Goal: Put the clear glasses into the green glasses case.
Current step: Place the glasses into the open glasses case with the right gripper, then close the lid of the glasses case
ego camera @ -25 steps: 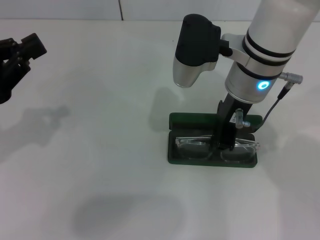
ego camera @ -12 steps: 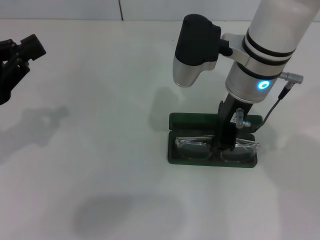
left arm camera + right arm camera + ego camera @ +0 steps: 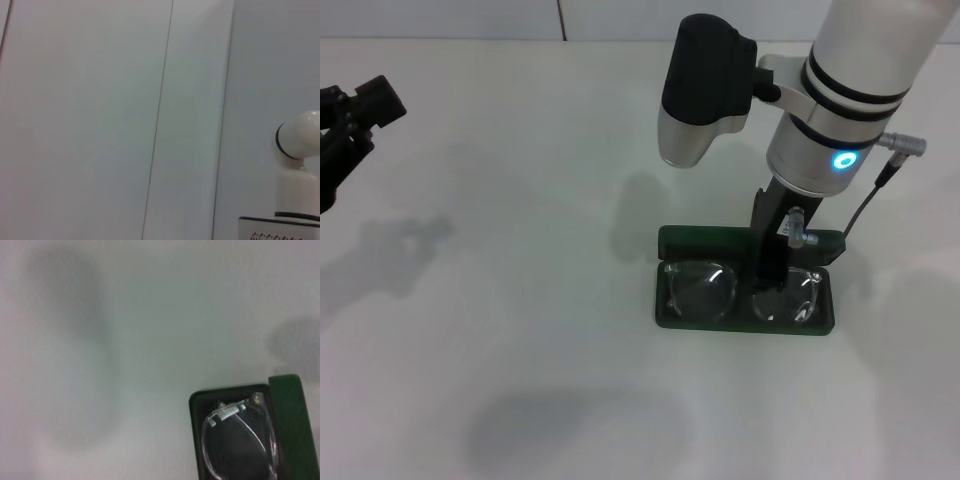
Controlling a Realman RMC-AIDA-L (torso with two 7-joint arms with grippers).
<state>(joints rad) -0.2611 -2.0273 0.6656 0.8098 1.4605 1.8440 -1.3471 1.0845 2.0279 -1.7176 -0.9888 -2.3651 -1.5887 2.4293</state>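
The green glasses case (image 3: 663, 300) lies open on the white table right of centre, its lid (image 3: 710, 240) on the far side. The clear glasses (image 3: 698, 287) lie flat inside the tray, lenses up. My right gripper (image 3: 770, 270) hangs straight over the bridge of the glasses, just above the case, open and holding nothing. The right wrist view shows one end of the green glasses case (image 3: 287, 430) with one lens of the clear glasses (image 3: 235, 440) inside it. My left gripper (image 3: 355, 115) is parked at the far left edge, well away.
The white table (image 3: 520, 300) spreads bare to the left of and in front of the case. A wall seam runs along the back. The left wrist view shows only white panels and a white robot joint (image 3: 300, 145).
The glasses have dropped from a tilted pose at the gripper to lying flat in the case. My right gripper has risen slightly off them. The left arm barely shifted.
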